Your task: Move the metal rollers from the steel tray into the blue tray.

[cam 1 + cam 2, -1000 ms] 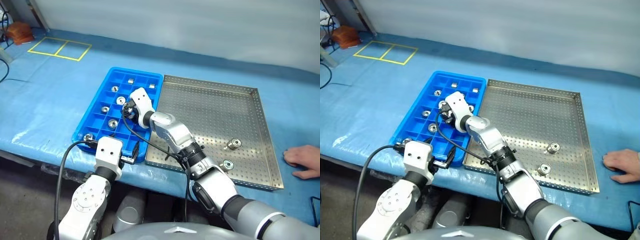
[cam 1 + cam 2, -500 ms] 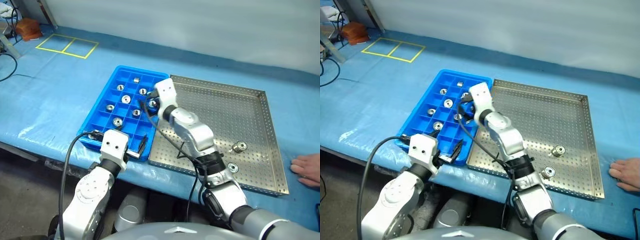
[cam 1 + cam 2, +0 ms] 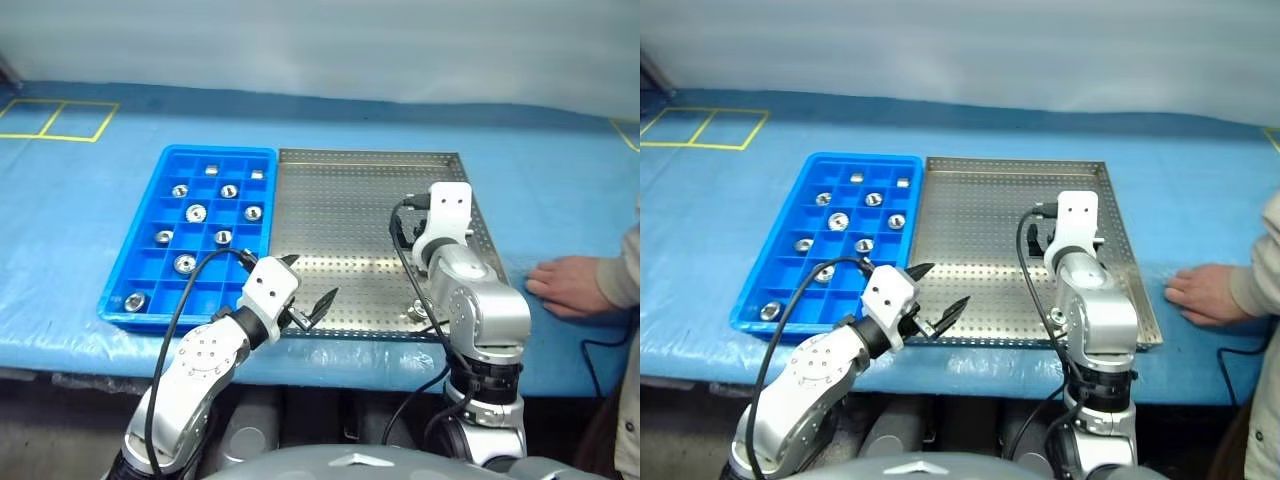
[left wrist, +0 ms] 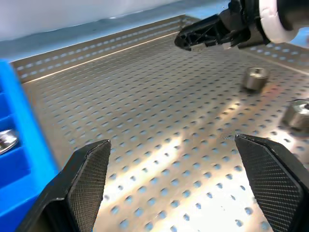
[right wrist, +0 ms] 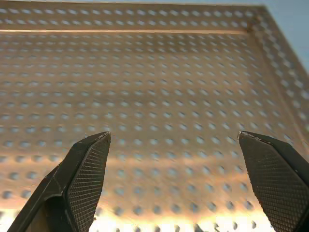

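Metal rollers (image 3: 196, 212) fill blue tray (image 3: 143, 283) cells; two (image 4: 256, 78) lie on steel tray (image 3: 340, 200).

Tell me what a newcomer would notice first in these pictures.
The bright blue tray on the left, with shiny metal rollers in its compartments. Beside it lies the big steel tray, where both open hands hover: the left hand at its near edge, the right hand over its floor.
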You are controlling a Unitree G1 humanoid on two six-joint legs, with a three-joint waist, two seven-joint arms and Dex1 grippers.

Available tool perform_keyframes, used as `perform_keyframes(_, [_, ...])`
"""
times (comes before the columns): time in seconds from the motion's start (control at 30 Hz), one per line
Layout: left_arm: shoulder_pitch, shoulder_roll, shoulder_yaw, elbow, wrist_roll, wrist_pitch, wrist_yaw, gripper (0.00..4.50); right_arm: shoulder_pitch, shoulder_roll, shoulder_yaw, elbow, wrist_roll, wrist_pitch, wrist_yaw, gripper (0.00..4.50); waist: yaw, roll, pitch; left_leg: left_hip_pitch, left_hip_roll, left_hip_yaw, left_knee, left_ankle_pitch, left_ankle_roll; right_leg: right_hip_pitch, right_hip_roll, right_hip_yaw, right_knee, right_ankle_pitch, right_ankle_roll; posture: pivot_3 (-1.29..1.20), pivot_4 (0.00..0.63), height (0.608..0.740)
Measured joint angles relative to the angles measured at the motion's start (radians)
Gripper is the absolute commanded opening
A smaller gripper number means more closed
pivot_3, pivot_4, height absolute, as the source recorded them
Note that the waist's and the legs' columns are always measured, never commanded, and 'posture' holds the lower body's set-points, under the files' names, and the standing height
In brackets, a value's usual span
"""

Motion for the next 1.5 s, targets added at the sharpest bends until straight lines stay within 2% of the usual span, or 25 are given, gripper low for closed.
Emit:
perform_keyframes(0.2, [-0.017, 0.000, -0.007, 0.030, 0.000, -0.001, -0.024, 4.50, 0.079, 0.045, -0.019, -0.044, 0.001, 0.054, -0.019, 4.45, -0.050, 0.000, 0.000, 0.003, 0.001, 0.001, 0.000, 0.001, -0.001, 0.000, 0.001, 0.003, 0.003, -0.002, 0.004, 0.08, 0.150, 0.740])
perform_keyframes(0.4, [-0.024, 0.000, -0.009, 0.042, 0.000, -0.002, -0.039, 4.50, 0.099, 0.075, -0.039, -0.043, 0.022, 0.059, -0.002, 4.45, -0.054, 0.000, 0.000, 0.014, 0.001, 0.002, 0.000, 0.001, 0.000, 0.011, 0.000, 0.004, 0.002, -0.004, 0.003, 0.08, 0.150, 0.740])
perform_keyframes(0.57, [-0.020, 0.000, -0.009, 0.043, 0.000, -0.002, -0.043, 4.50, 0.099, 0.066, -0.036, 0.034, 0.022, 0.006, 0.007, 4.45, -0.053, 0.000, 0.000, 0.015, 0.001, 0.003, 0.000, 0.001, 0.000, 0.013, -0.001, 0.005, 0.001, -0.005, 0.000, 0.09, 0.150, 0.740])
perform_keyframes(0.67, [-0.015, -0.001, -0.010, 0.043, 0.001, -0.003, -0.042, 4.50, 0.095, 0.070, -0.054, 0.109, 0.023, -0.044, 0.002, 3.85, -0.052, 0.000, 0.000, 0.015, 0.001, 0.003, 0.000, 0.001, 0.000, 0.012, 0.000, 0.005, 0.001, -0.004, 0.002, 0.11, 0.150, 0.740])
perform_keyframes(0.87, [-0.003, -0.002, -0.009, 0.043, 0.001, -0.003, -0.031, 4.50, 0.075, 0.064, -0.051, 0.153, 0.022, -0.084, 0.002, 1.87, -0.049, 0.000, 0.000, 0.015, 0.001, 0.003, -0.001, 0.001, 0.000, 0.012, 0.000, 0.005, 0.001, -0.003, 0.003, 0.13, 0.150, 0.740])
perform_keyframes(0.9, [-0.001, -0.002, -0.009, 0.043, 0.002, -0.003, -0.027, 4.50, 0.074, 0.062, -0.046, 0.155, 0.022, -0.084, 0.002, 1.70, -0.048, 0.000, 0.000, 0.015, 0.001, 0.003, -0.001, 0.001, 0.000, 0.012, 0.000, 0.005, 0.001, -0.003, 0.003, 0.14, 0.150, 0.740])
perform_keyframes(1.1, [0.018, -0.009, 0.001, 0.042, 0.008, -0.005, 0.004, 4.50, 0.037, 0.049, 0.010, 0.154, 0.026, -0.080, 0.029, 1.70, -0.048, 0.000, 0.000, 0.015, 0.001, 0.003, -0.001, 0.001, 0.000, 0.012, 0.000, 0.006, 0.001, -0.003, 0.003, 0.18, 0.150, 0.740])
perform_keyframes(1.33, [0.085, -0.004, 0.054, 0.021, 0.022, -0.014, 0.050, 4.50, -0.130, 0.015, 0.203, 0.157, 0.064, -0.062, 0.157, 1.70, -0.031, 0.000, 0.000, 0.015, 0.001, 0.002, -0.002, 0.001, 0.000, 0.012, 0.000, 0.005, 0.001, -0.003, 0.004, 0.27, 0.150, 0.740])
perform_keyframes(1.5, [0.148, -0.001, 0.116, -0.031, 0.021, -0.016, 0.072, 4.50, -0.221, 0.047, 0.316, 0.207, 0.086, -0.065, 0.221, 1.70, -0.005, 0.000, 0.000, 0.014, 0.001, 0.001, -0.004, 0.001, 0.000, 0.012, -0.001, 0.003, 0.000, -0.003, 0.004, 0.34, 0.150, 0.740])
